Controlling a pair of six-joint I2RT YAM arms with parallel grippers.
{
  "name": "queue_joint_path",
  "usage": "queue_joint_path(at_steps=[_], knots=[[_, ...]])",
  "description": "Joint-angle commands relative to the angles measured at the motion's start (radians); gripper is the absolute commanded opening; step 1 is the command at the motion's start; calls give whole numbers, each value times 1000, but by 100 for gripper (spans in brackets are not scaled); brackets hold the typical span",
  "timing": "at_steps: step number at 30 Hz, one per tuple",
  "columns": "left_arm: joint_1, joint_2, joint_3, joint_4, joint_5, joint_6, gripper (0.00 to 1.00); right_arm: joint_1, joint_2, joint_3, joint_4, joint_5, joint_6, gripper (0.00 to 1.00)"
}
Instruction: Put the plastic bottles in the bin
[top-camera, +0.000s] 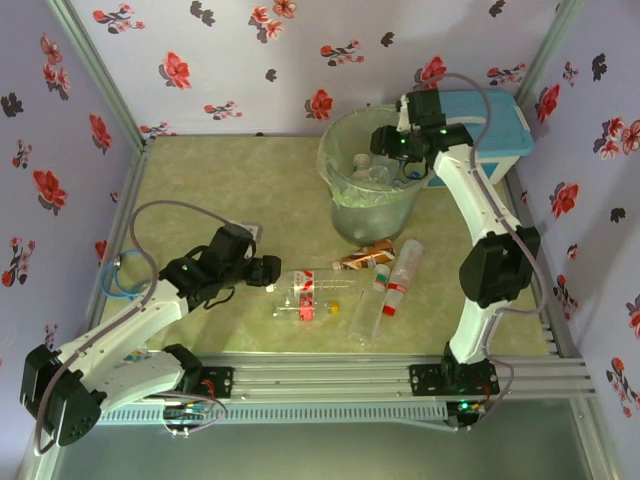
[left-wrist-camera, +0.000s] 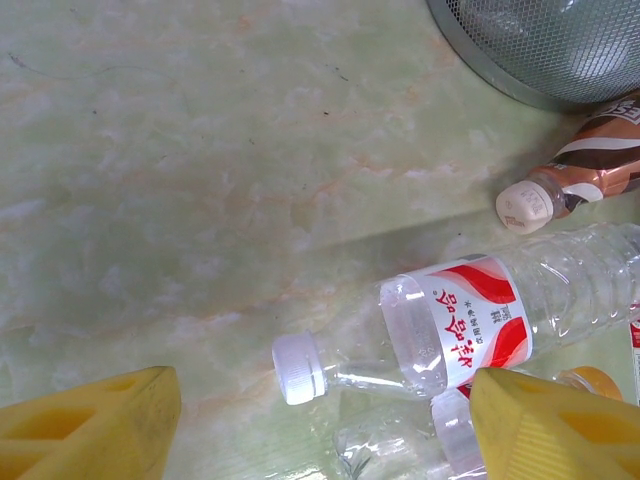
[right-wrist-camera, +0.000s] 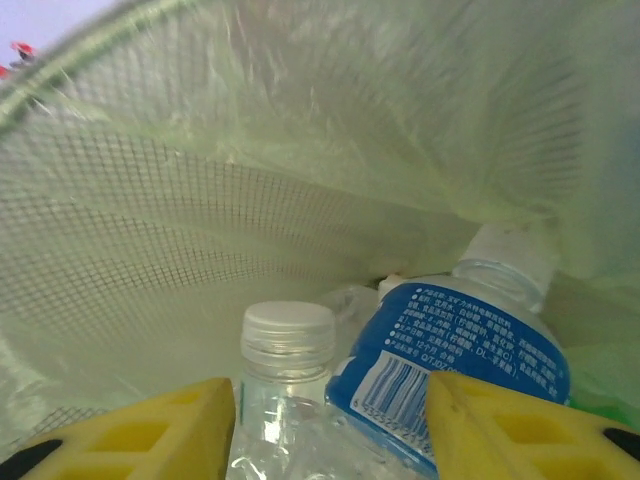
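**Over the bin, and beside the bottles on the surface**

In the overhead view, the right fingers (top-camera: 398, 165) hung just inside the rim of the bin (top-camera: 335, 205), with bottles dimly visible below them through its pale green bag. The left fingers (top-camera: 268, 271) sat low over the surface (top-camera: 220, 180). Just ahead of their tips lay a clear red-labelled bottle (top-camera: 312, 286), with a second red-labelled bottle (top-camera: 303, 310) just beside it. Farther past the tips lay a brown bottle (top-camera: 366, 258), near the bin's foot, and a white-labelled bottle (top-camera: 402, 268).

From the left wrist, the left fingers (left-wrist-camera: 100, 425) stood well apart and gripped nothing. The red-labelled bottle (left-wrist-camera: 470, 325) lay on its side just beyond them, its white cap (left-wrist-camera: 297, 368) in line with the gap. The brown bottle (left-wrist-camera: 590, 170) lay farther out, close to the bin's wall (left-wrist-camera: 540, 50).

From the right wrist, the right fingers (right-wrist-camera: 130, 430) stood apart inside the bin. A white-capped clear bottle (right-wrist-camera: 288, 345) and a blue-labelled bottle (right-wrist-camera: 460, 350) showed in the gap between them. Whether a finger touched the clear bottle could not be told. The bag (right-wrist-camera: 350, 120) hung beyond the tips.
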Motion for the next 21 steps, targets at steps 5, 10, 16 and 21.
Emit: queue_joint_path(at_steps=[5, 10, 16, 21], knots=[[-13, 6, 36, 4, -17, 29, 76, 39, 68, 30, -45, 36, -35, 50], [-17, 9, 53, 4, -17, 54, 76, 38, 2, 42, -43, 39, -38, 50], [-29, 53, 99, 4, 30, 137, 78, 22, -132, 46, -47, 27, -45, 62], [-70, 124, 158, -47, 92, 252, 85, -21, -273, -57, -20, -21, -28, 71]])
